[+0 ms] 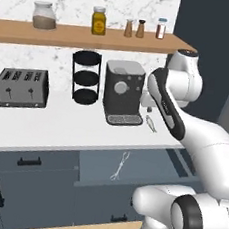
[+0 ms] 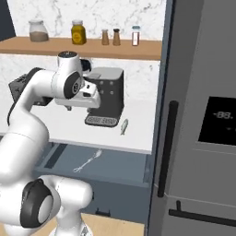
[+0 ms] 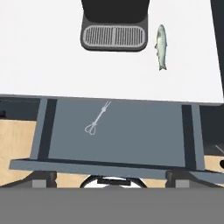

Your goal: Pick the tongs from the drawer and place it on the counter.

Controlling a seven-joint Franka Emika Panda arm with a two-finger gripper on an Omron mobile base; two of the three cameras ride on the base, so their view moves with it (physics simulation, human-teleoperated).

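The thin silvery tongs (image 1: 120,166) (image 2: 88,161) (image 3: 97,118) lie flat on the floor of the pulled-out blue-grey drawer (image 1: 146,163) (image 2: 120,161) (image 3: 140,131), left of its middle in the hand view. Above the drawer runs the white counter (image 1: 60,123) (image 2: 138,131) (image 3: 43,57). My gripper (image 1: 148,102) (image 2: 92,102) hangs high in front of the counter and the coffee machine, well above the tongs and holding nothing. Its fingertips are hidden, so I cannot tell its opening.
A dark coffee machine (image 1: 123,92) (image 2: 107,94) (image 3: 114,19) stands on the counter with a small fish (image 1: 151,123) (image 2: 124,126) (image 3: 161,46) to its right. A toaster (image 1: 22,88) and a black tiered stand (image 1: 86,77) sit further left. A tall fridge (image 2: 203,115) bounds the right; a wooden shelf (image 1: 85,35) carries jars.
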